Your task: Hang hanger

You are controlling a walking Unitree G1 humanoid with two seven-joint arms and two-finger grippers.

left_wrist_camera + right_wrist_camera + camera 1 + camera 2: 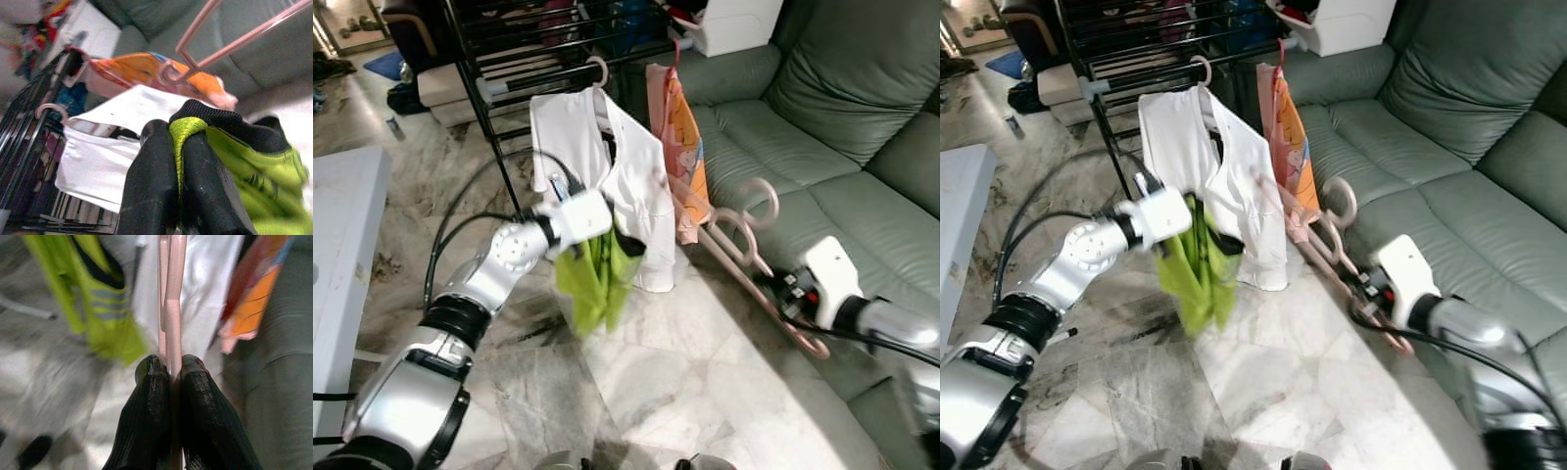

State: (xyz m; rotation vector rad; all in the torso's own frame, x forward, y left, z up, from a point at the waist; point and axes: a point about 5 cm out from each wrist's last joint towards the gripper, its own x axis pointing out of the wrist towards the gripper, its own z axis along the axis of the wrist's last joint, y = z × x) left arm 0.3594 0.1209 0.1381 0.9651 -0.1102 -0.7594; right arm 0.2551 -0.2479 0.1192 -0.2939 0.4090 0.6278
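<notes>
A pink plastic hanger is pinched at its sloping shoulder arm between the pressed-together fingers of the right end effector. Its long axis runs on a slant from the end effector, low beside the front edge of the sofa, up toward the rack, with the hook curling at the upper end just beside the orange garment.

That orange garment and a white shirt hang side by side from the rack's dark front rail, the shirt on its own pink hanger. More clothes lie on the rack's upper bars, too blurred to tell apart.

Left end effector is raised in front of the white shirt, its fingers closed on the collar of a lime-green top, which hangs down from the grip above the marble floor. A grey desk edge shows at the robot's left.
</notes>
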